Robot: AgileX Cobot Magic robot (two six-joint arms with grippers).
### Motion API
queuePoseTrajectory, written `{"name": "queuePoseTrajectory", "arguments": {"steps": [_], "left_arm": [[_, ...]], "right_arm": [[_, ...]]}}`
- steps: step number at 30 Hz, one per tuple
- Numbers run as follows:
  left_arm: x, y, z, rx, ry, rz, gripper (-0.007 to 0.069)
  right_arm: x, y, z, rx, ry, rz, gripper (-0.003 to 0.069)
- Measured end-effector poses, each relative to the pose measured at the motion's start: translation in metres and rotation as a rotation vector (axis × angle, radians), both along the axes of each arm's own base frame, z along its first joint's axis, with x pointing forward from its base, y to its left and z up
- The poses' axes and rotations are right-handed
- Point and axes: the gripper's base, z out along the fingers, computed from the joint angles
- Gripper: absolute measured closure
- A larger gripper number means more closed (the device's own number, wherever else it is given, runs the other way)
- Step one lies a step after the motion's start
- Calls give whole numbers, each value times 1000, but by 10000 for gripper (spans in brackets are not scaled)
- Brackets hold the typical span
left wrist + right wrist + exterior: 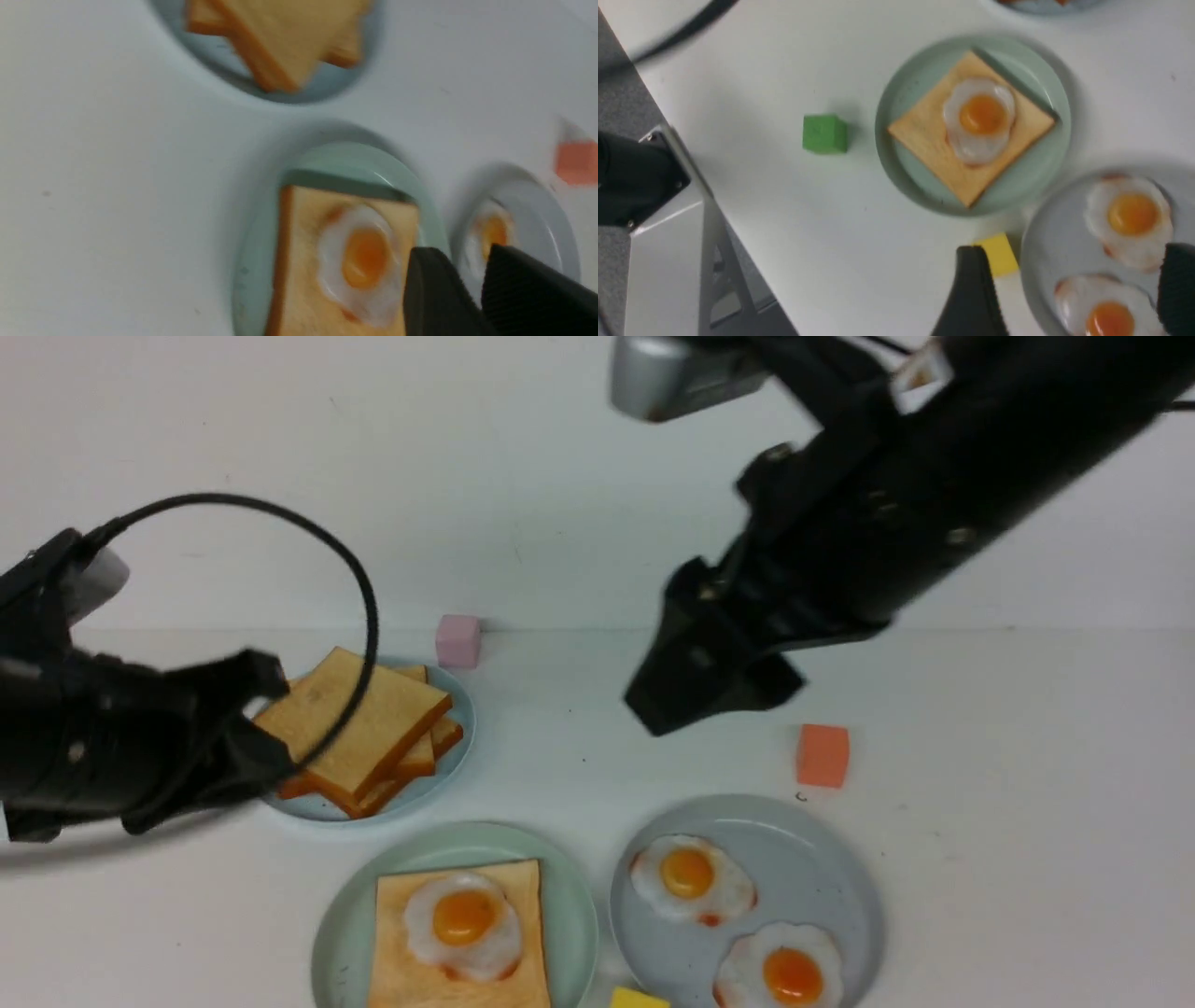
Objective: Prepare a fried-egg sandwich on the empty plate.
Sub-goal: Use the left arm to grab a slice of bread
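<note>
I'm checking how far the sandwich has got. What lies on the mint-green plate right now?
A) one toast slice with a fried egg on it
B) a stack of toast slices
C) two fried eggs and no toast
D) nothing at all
A: the mint-green plate holds a single toast slice with a fried egg on top, and no second slice covers it yet.

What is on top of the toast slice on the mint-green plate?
One fried egg, yolk up, lies on the toast slice; no second slice. The toast is visible around the egg.
</note>
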Motion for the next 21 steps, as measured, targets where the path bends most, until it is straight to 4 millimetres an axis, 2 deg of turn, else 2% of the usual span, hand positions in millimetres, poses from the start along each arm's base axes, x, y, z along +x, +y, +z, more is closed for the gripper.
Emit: {"name": "queuePoseTrajectory", "arguments": {"steps": [4, 10, 14, 21], "left_arm": [[42, 22, -17, -72, 91, 94, 302], [85, 30, -52, -119, 113, 145, 162], [102, 33, -74, -121, 93, 184, 151], [113, 38, -91, -113, 70, 233, 188]], "right_arm": [[-22, -16, 2, 19, -3, -15, 145], [-45, -32, -20, 35, 21, -42, 145], [-54, -38, -28, 31, 36, -46, 145], [-57, -40, -26, 42, 28, -46, 145]]}}
